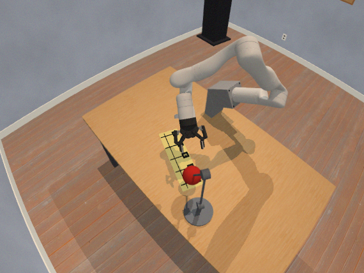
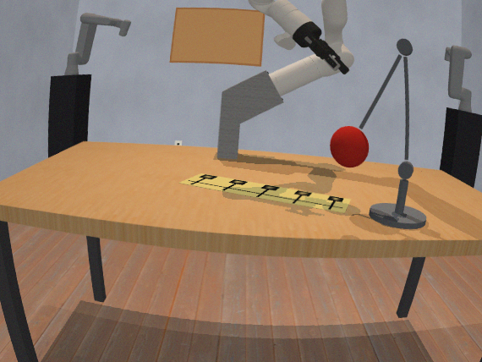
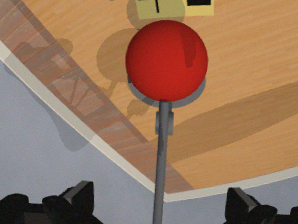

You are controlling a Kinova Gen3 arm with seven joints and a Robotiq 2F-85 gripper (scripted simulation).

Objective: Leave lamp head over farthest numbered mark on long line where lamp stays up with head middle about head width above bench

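Note:
The lamp's red round head hangs in the air, apart from the bench, near the lamp-base end of the yellow strip. Its height looks more than one head width. The lamp's grey base stands on the bench. One rod rises nearly upright to the top joint; another slopes down to the head. My gripper is open and empty, well above the head, clear of the lamp. The mark numbers are unreadable.
The wooden bench carries the lamp and strip. My arm's grey mount stands at the bench's back edge. Black pedestals stand beyond the bench, one at the back left in the exterior view.

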